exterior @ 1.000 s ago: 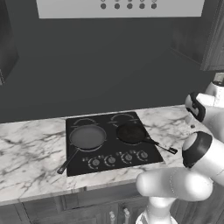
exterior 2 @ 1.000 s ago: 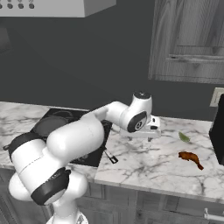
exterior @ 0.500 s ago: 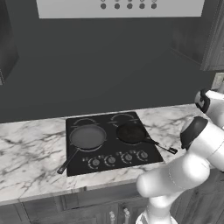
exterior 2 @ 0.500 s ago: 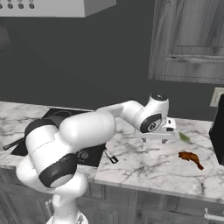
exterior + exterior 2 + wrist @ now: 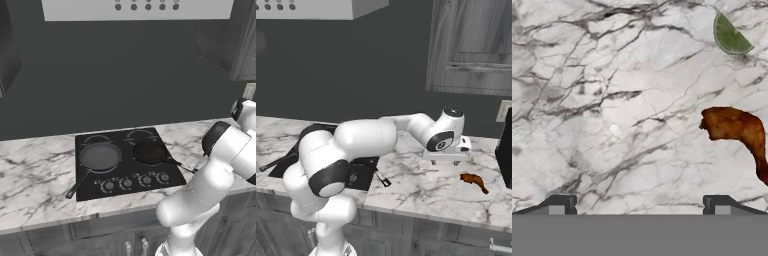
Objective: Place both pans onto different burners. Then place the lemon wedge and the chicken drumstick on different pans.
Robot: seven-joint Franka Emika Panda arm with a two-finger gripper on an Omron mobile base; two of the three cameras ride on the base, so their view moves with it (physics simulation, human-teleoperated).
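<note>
Both pans sit on the cooktop (image 5: 125, 170), centre of the left base view: grey pan (image 5: 100, 156) on the left burner, handle running toward lower left; black pan (image 5: 149, 151) on the right burner, handle toward lower right.

Gripper (image 5: 447, 161) hovers over the marble counter (image 5: 421, 187), right of centre in the right base view, above and left of the drumstick (image 5: 473, 180). Fingers apart at full spread, nothing between them; in the hand view, the tips (image 5: 561, 204) stand at the bottom edge over bare marble.

Hand view: drumstick (image 5: 738, 131) at right, mid-height, flat on the counter. Lemon wedge (image 5: 728, 36) at upper right, apart from the drumstick.
</note>
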